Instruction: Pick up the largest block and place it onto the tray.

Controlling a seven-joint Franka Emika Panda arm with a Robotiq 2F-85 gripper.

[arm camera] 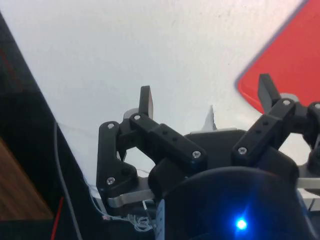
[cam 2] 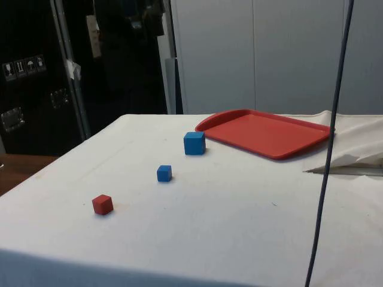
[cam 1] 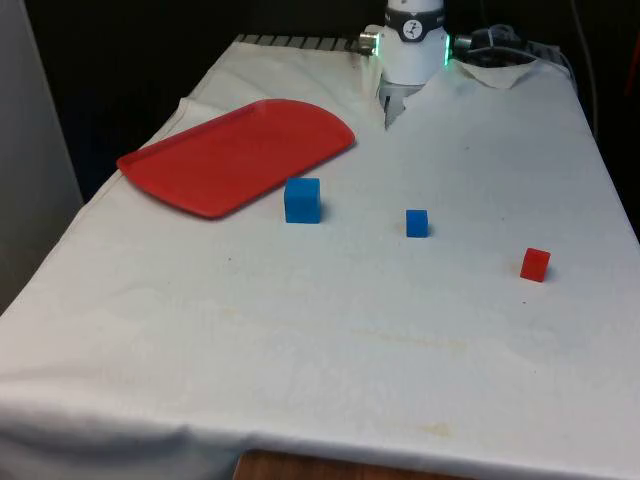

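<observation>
Overhead, end effector (arm camera: 206,97) spread wide.

A small blue cube-shaped block (cam 1: 417,223) (cam 2: 164,173) and a small red cube-shaped block (cam 1: 535,264) (cam 2: 103,204) sit well apart on a white cloth-covered table (cam 1: 300,350) (cam 2: 239,221), the red one nearer the front view's right edge.

Arm (cam 1: 414,45) cut off by front view's top edge; tray (arm camera: 295,60) cropped in wrist view, one end effector finger (arm camera: 267,90) prob overlapping its corner
</observation>
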